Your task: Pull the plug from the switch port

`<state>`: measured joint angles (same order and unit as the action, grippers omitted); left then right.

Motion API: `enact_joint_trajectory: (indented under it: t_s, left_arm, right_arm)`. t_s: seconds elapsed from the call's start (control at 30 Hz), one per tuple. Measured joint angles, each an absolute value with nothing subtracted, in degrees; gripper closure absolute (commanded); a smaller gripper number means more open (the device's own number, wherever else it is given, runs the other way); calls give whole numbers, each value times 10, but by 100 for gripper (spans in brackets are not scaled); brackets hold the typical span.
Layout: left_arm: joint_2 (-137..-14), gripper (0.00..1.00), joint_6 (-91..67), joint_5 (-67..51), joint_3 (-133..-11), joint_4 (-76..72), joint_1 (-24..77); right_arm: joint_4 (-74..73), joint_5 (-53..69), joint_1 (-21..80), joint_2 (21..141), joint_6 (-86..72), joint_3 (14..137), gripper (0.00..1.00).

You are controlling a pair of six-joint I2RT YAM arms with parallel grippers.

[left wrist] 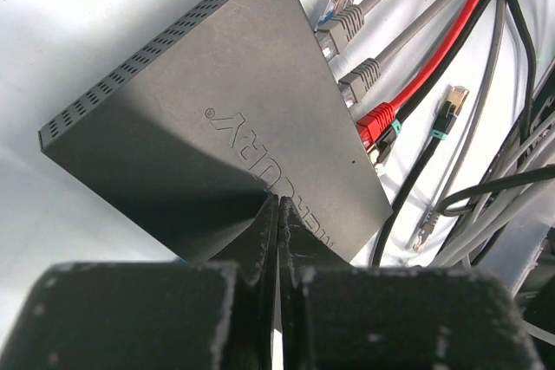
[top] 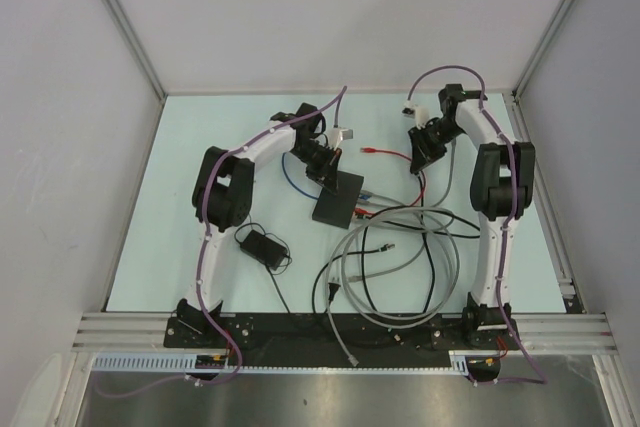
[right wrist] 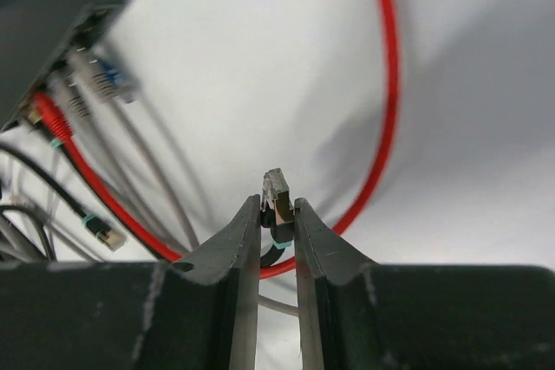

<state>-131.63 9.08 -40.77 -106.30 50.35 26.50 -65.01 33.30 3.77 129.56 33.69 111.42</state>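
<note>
Gripping a plug (right wrist: 276, 186) in our right jaws, we are holding closed left jaws at the switch (left wrist: 217, 101), with grey cables (left wrist: 360, 82) and a red cable (left wrist: 379, 121) crowding its far side.

Left hand (top: 323, 164) at switch (top: 338, 203), grey cables (top: 400, 215) beside

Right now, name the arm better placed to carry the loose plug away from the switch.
Right. The right hand is shut on the plug, which is out and held clear of the switch. The left hand is shut and empty, its tips at the switch's near edge, apparently bracing it.
</note>
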Motion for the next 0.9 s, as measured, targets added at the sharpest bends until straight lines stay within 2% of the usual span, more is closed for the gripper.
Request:
enact_joint_trajectory:
  t_s: [0.4, 0.53, 0.57, 0.63, 0.7, 0.8, 0.9]
  left_arm:
    - [-1316, 100, 95, -407, -1063, 503, 265]
    - [-1313, 100, 103, -404, -1062, 503, 267]
    - [-1313, 100, 108, -402, -1063, 504, 267]
    - [-1312, 100, 117, -396, -1069, 508, 268]
    - [-1312, 97, 128, -385, -1077, 512, 268]
    - [-1312, 77, 145, -372, -1087, 516, 266]
    - [-1309, 70, 150, -373, -1090, 516, 259]
  right_arm:
    - [-596, 254, 21, 1336, 236, 1129, 76]
    - [-581, 220, 30, 1344, 221, 1130, 65]
    - [-580, 218, 30, 1345, 220, 1133, 56]
    - [-574, 216, 29, 1345, 215, 1142, 48]
    - [-566, 229, 25, 1345, 212, 1155, 45]
    - [-553, 269, 20, 1345, 212, 1167, 43]
    - [-542, 321, 16, 1345, 207, 1168, 43]
